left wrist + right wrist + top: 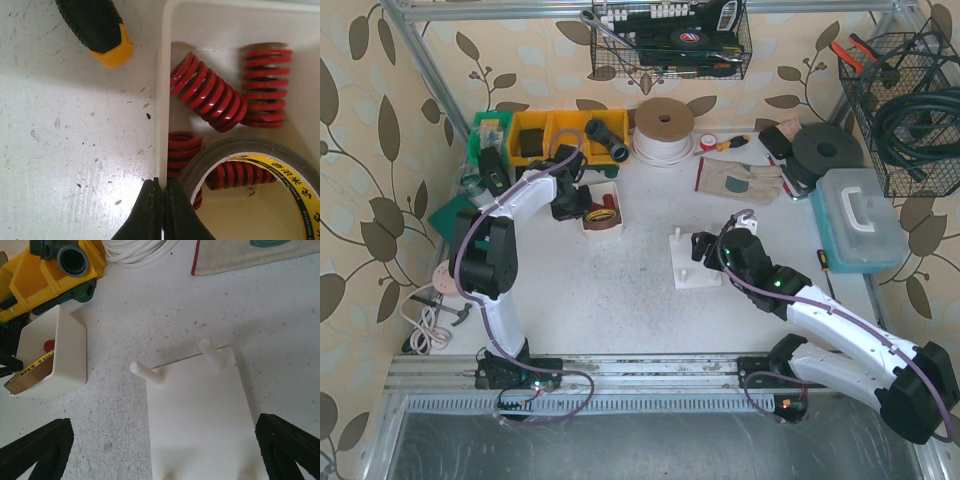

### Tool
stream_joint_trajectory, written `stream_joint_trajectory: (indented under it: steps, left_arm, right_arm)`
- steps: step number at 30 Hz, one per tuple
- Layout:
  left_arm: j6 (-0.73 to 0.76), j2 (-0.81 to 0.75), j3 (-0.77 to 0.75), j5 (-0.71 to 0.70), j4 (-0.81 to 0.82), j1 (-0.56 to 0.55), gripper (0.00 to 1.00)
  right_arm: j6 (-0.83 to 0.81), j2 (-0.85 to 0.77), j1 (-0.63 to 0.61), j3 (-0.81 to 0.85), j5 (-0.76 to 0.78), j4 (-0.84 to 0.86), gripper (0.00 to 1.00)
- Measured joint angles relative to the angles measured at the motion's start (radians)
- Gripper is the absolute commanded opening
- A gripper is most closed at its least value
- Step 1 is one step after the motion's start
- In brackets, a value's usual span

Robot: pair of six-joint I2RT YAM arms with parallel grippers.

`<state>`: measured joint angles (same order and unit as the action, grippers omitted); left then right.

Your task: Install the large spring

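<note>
Several red coil springs [207, 92] lie jumbled inside the white bin [164, 75].

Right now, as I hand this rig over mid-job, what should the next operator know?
Left gripper: shut, pinching the side wall of the white bin, not a spring.
Right gripper: open, above the white peg plate, holding nothing.
Red springs lie in the bin beside a tape roll.
Done: nothing installed; the pegs in view are bare.
Left to do: release the wall, grip a large one, and seat it on its peg.
</note>
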<state>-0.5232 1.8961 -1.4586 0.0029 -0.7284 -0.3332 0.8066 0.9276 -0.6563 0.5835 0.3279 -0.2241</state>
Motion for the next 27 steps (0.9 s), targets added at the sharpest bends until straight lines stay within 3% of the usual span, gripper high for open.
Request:
stream_joint_trajectory:
  steps: [10,17,27]
  left_arm:
    - [0.022,-0.02,0.024,0.004,0.006,0.0,0.0]
    - [-0.01,-0.161,0.195,0.004,0.003,-0.024,0.0]
    - [-0.175,-0.392,0.436,-0.002,-0.011,-0.277,0.0]
  right_arm:
    - [0.001,0.003,0.0,0.0,0.0,0.0,0.99]
    - [0.001,0.02,0.0,0.0,0.0,-0.002,0.99]
    - [0.002,0.026,-0.008,0.002,0.001,-0.019,0.99]
